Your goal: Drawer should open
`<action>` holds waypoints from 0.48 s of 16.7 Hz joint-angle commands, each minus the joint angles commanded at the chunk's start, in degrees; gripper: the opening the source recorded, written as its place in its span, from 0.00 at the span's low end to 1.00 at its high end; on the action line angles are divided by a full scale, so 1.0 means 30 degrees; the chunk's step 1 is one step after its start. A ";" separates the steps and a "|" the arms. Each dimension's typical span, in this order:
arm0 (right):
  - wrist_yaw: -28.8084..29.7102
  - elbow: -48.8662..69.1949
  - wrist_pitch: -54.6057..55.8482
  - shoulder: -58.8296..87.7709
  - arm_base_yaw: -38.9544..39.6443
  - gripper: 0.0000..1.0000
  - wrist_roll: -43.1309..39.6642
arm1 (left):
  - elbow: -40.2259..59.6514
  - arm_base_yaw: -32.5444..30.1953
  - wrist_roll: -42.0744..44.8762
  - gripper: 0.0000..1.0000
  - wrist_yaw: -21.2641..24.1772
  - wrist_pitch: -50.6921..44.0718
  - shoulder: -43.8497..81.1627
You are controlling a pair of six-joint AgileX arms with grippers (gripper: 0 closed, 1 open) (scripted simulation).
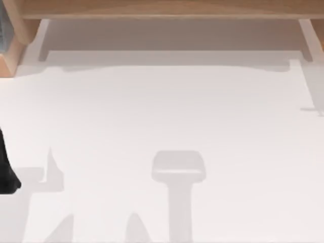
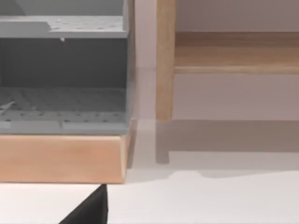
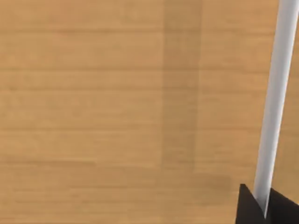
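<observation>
Black fingertips of the right gripper (image 3: pixel 265 206) sit on either side of a white handle (image 3: pixel 275 93), closed against it so that the bar runs up between them. Just behind the handle is the pale wood drawer front (image 3: pixel 117 116), its grain running across and a faint shadow band falling down it.

From above, the white table (image 1: pixel 162 126) takes up most of the frame, with soft grey shadows across its lower half. At the left edge, a little below the middle, a dark piece of the left arm (image 1: pixel 6 172) juts in. The left gripper (image 2: pixel 88 210) hangs low over the table; how far it is open cannot be told. Beyond it stands a wood-framed rack (image 2: pixel 60 158) with grey perforated shelves (image 2: pixel 60 112), and beside the rack a wooden leg (image 2: pixel 164 60) stands upright. Along the top of the overhead frame runs the wooden cabinet (image 1: pixel 162 9).
</observation>
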 joint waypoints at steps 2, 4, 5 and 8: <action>-0.0634 -0.1127 0.0732 -0.0396 -0.0666 0.00 0.0017 | 0.0000 0.0000 0.0000 1.00 0.0000 0.0000 0.0000; -0.1222 -0.2199 0.1416 -0.0763 -0.1304 0.00 0.0019 | 0.0000 0.0000 0.0000 1.00 0.0000 0.0000 0.0000; -0.1448 -0.2616 0.1674 -0.0900 -0.1541 0.00 0.0017 | 0.0000 0.0000 0.0000 1.00 0.0000 0.0000 0.0000; -0.1649 -0.2983 0.1894 -0.1015 -0.1740 0.00 0.0016 | 0.0000 0.0000 0.0000 1.00 0.0000 0.0000 0.0000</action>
